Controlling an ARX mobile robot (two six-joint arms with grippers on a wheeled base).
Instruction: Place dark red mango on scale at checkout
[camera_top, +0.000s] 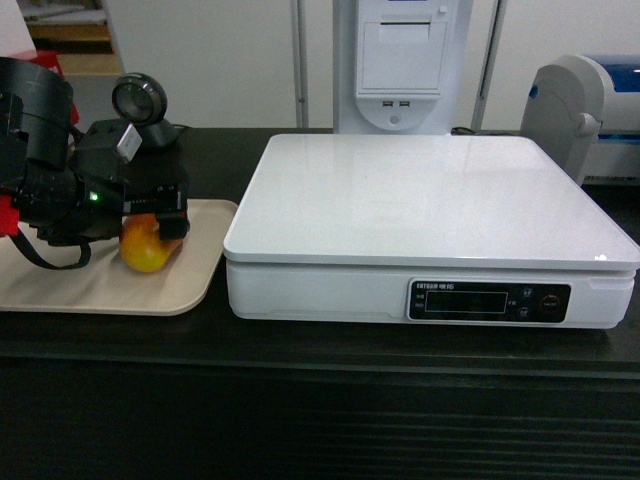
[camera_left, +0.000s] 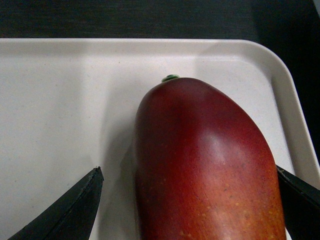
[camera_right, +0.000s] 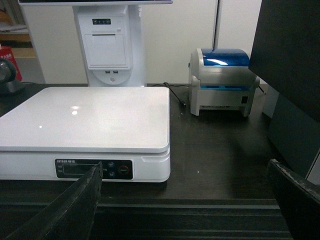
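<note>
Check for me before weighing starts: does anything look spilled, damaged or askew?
Nothing stands out. The scale sits square on the checkout, platform bare, and the dark red mango lies unmarked on the beige tray.

The mango (camera_left: 207, 165) lies on the beige tray (camera_left: 60, 100), toward its right side and near the rounded far right corner, its dark red skin shading to orange speckles at the bottom of the view and a small green stem nub (camera_left: 170, 78) at its far end. The left gripper (camera_left: 195, 210) stands spread around the fruit: one black finger (camera_left: 70, 210) is apart from it on the left, the other at the right edge is just beside it. Beyond the tray's far rim runs the dark counter (camera_left: 150, 17).
</note>
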